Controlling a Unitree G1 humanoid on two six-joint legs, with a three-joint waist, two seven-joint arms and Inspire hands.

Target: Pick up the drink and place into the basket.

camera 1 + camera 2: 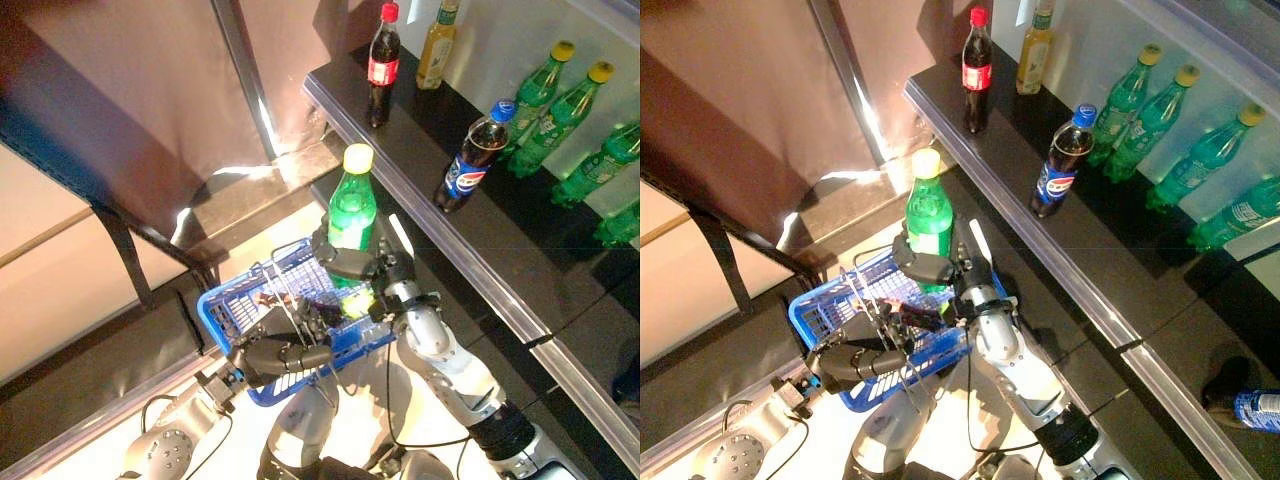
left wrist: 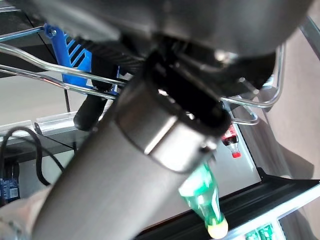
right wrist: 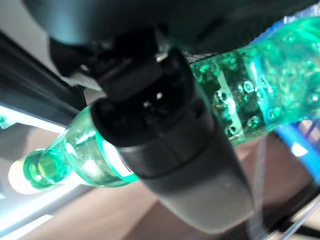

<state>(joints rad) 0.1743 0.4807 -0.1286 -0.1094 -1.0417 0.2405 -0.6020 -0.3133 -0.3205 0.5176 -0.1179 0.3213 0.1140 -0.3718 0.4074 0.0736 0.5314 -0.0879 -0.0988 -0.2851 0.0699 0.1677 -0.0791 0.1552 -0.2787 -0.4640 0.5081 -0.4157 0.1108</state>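
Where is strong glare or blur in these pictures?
Eye views: bright sunlight patch on the floor beside the blue plastic basket. Right wrist view: the green plastic bottle held by the right robot hand is blurred, its yellow cap washed out.

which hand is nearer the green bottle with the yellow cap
Right. The right hand is curled round the green bottle, holding it above the blue basket. The left hand grips the basket's wire handle, lower down.

Bottle (image 1: 352, 215) upright above basket (image 1: 232, 300), seemingly over its right end.
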